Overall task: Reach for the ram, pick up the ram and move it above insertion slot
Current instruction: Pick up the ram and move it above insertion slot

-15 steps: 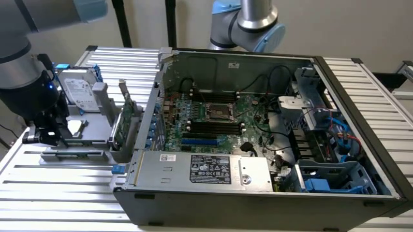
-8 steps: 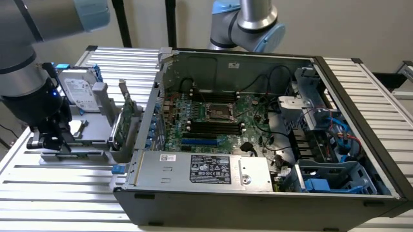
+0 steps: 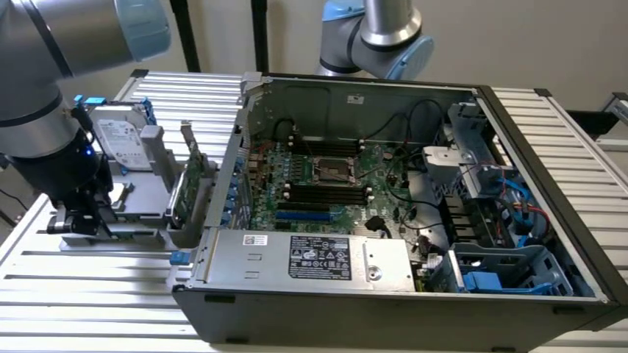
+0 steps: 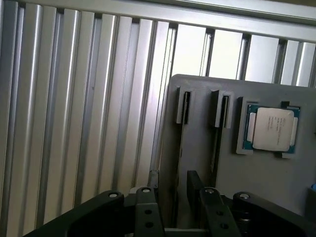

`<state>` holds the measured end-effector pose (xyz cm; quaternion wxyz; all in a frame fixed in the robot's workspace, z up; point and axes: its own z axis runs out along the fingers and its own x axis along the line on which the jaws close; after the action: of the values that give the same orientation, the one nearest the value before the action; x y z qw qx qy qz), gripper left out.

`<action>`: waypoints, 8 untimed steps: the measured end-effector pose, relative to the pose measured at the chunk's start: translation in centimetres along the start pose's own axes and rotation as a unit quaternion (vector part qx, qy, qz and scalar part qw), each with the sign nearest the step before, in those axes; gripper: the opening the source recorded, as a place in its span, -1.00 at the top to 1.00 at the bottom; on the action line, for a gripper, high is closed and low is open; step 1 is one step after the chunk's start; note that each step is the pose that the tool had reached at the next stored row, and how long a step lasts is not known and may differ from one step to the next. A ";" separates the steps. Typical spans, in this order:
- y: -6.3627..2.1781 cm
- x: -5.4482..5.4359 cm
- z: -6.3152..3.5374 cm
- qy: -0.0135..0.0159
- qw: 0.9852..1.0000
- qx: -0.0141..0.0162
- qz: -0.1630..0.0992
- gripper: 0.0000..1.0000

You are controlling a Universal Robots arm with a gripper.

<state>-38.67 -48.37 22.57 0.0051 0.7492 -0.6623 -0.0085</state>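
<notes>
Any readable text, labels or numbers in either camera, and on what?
Nothing reads clearly.
Black label on the silver power supply box: white print, too small.
Small white sticker on the same box: blurred.
White label on the silver hard drive with blue rails: blurred.
Square silver processor chip in the grey tray: faint print, unreadable.
</notes>
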 end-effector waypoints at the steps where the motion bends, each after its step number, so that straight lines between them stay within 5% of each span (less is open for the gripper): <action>1: 0.00 0.0 0.18 0.000 1.000 0.000 0.000 0.27; 8: -0.02 0.0 1.28 -0.003 1.000 0.000 0.001 0.27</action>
<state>-38.68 -48.37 21.29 0.0033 0.7482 -0.6634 -0.0104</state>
